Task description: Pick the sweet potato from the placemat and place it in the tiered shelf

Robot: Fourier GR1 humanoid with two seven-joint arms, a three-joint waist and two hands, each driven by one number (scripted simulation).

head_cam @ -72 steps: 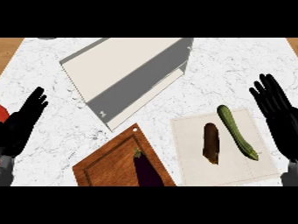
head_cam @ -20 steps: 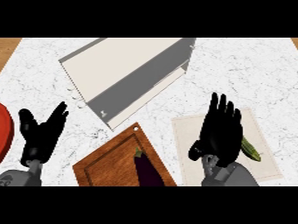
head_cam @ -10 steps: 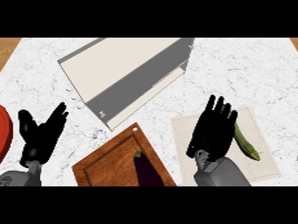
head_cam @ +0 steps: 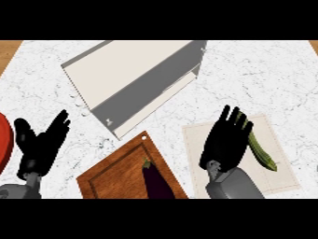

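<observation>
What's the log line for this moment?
right hand: open, over placemat | sweet potato: hidden | left hand: open, resting at left

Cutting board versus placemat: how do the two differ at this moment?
The cutting board is brown wood; the placemat is pale beige. The cutting board carries a dark eggplant; the placemat a green vegetable. The right hand is over the placemat; none is over the cutting board. Both lie flat, askew.
</observation>
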